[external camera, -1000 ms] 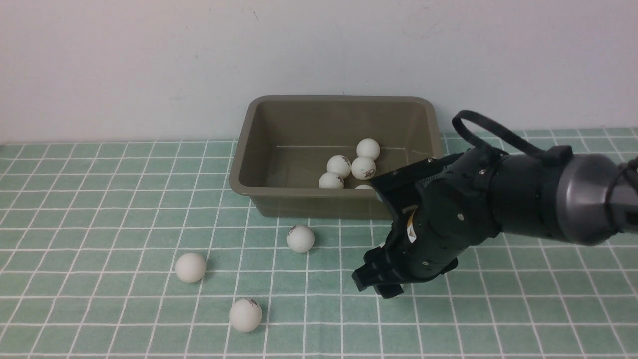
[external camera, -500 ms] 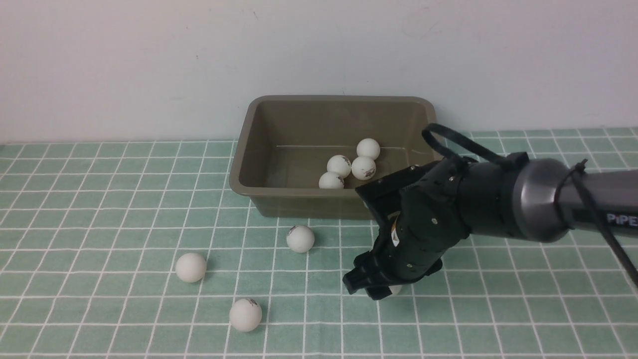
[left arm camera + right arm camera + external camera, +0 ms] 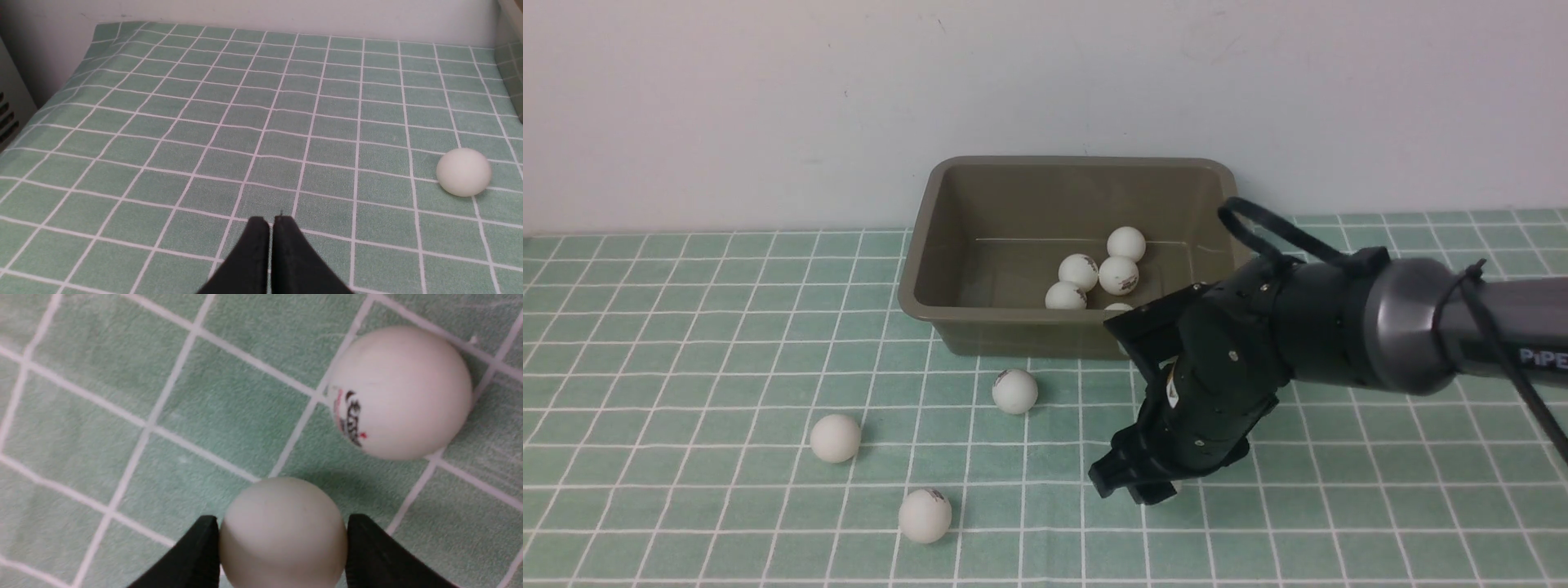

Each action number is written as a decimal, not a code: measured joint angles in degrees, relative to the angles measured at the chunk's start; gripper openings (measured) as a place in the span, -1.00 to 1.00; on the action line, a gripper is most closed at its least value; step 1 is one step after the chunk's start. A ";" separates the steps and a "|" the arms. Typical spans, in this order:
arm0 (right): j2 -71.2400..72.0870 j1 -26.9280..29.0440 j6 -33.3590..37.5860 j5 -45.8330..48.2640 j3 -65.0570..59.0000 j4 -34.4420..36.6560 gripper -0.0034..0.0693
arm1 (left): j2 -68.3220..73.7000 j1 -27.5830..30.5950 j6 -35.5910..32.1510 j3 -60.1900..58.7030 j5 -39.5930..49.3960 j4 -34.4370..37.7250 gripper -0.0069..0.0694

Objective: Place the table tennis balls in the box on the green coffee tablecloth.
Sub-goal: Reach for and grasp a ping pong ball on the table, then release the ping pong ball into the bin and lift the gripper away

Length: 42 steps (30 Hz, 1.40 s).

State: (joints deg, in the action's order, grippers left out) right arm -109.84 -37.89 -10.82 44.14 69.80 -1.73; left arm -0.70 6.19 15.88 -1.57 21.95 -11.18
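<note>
The olive-brown box (image 3: 916, 294) stands at the back of the green coffee tablecloth (image 3: 686, 327), with several white table tennis balls (image 3: 1078, 271) inside. Three balls lie loose in front of it (image 3: 1015, 391) (image 3: 836, 438) (image 3: 925, 515). My right gripper (image 3: 1134, 487) points down at the cloth, right of those balls. In the right wrist view its black fingers (image 3: 196, 547) touch both sides of a plain white ball (image 3: 282, 522) resting on the cloth. A logo-printed ball (image 3: 400, 392) lies just beyond. My left gripper (image 3: 270, 221) is shut and empty, with one ball (image 3: 463, 171) ahead of it.
A pale wall rises right behind the box. The cloth's far-left edge drops off beside a grey surface (image 3: 12, 106) in the left wrist view. Open checked cloth stretches left of the box and along the front.
My right arm has shifted a little left and sunk toward the cloth. Its jaws have narrowed onto the ball beneath them. The loose balls and the left gripper have stayed put.
</note>
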 joint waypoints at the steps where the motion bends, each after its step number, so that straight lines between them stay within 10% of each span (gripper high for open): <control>1: 0.55 0.00 1.05 0.35 0.00 1.15 0.09 | 0.00 0.00 0.00 0.00 0.00 0.00 -0.83; 8: 6.12 0.00 8.60 1.58 4.65 6.93 0.09 | 0.00 0.00 0.00 0.00 0.00 0.00 -0.83; 20: -0.46 4.45 9.73 -1.79 23.66 -7.92 0.09 | 0.00 0.00 0.00 0.00 0.00 0.00 -0.83; 42: -11.19 9.35 13.60 5.32 34.94 -8.94 0.32 | 0.00 0.00 0.00 0.00 0.00 0.00 -0.83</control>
State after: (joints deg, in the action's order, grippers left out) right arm -121.03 -28.54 2.77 49.47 104.74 -10.68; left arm -0.70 6.19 15.88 -1.57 21.95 -11.18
